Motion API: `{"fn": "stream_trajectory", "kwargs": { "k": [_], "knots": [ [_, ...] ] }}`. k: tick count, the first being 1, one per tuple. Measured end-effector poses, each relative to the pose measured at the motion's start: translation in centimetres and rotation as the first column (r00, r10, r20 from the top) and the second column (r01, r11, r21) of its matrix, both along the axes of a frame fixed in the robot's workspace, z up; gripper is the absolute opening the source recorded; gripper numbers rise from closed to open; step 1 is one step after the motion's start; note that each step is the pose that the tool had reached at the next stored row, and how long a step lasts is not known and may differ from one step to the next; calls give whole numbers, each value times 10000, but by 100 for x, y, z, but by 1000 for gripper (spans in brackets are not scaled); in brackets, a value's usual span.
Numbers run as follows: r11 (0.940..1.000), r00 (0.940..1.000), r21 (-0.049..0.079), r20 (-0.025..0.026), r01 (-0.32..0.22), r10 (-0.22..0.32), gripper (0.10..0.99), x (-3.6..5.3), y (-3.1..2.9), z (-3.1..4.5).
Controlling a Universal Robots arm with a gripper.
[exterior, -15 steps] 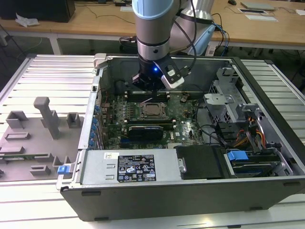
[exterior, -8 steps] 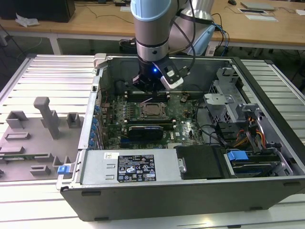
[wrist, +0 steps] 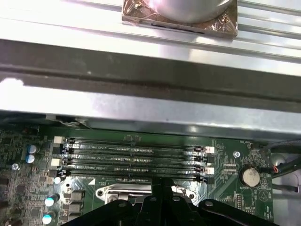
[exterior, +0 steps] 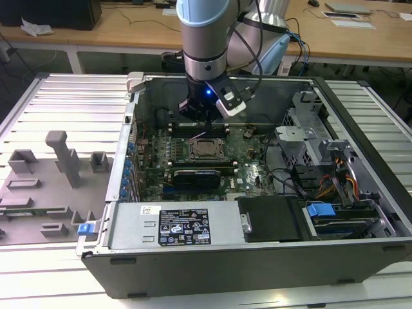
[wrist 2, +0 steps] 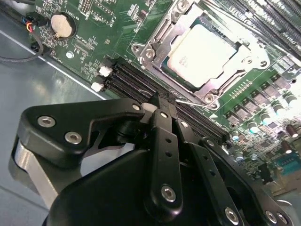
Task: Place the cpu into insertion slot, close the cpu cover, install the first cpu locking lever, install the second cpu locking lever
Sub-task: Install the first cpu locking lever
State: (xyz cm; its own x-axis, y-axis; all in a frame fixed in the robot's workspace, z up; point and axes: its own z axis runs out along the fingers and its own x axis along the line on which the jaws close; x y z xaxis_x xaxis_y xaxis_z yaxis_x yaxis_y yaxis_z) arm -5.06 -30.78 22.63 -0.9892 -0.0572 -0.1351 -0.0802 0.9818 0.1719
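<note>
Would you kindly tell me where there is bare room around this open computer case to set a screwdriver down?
The ribbed table is bare on the exterior view's left, between the grey fixtures and the wooden desk, and on the exterior view's right of the case. Inside the case is crowded: the gripper hangs by the memory slots, with cables nearby.

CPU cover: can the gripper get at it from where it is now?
Probably yes. The cpu cover lies flat around the cpu, and the gripper, shut, hangs just beside it over the memory slots. Nothing stands between them in the second wrist view.
</note>
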Motion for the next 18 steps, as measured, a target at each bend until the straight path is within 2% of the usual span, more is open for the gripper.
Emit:
{"fn": "stream_trajectory", "kwargs": {
  "k": [3,5,8,9,10,12,14,18],
  "knots": [
    [10000,10000,-1,66,65,-65,106,0,0,-26],
    [9999,9999,0,130,107,-107,106,-3,1,-40],
    [9999,9998,-4,137,109,-109,106,-3,2,-42],
    [9999,9998,-16,191,112,-111,106,-11,2,-46],
    [9999,9995,-29,288,117,-116,106,-18,2,-51],
    [9999,9993,-35,356,142,-141,106,-25,2,-62],
    [9997,9989,-68,388,248,-245,106,-32,2,-79],
    [9988,9980,-79,394,491,-487,106,-44,6,-96]
  ]
}}
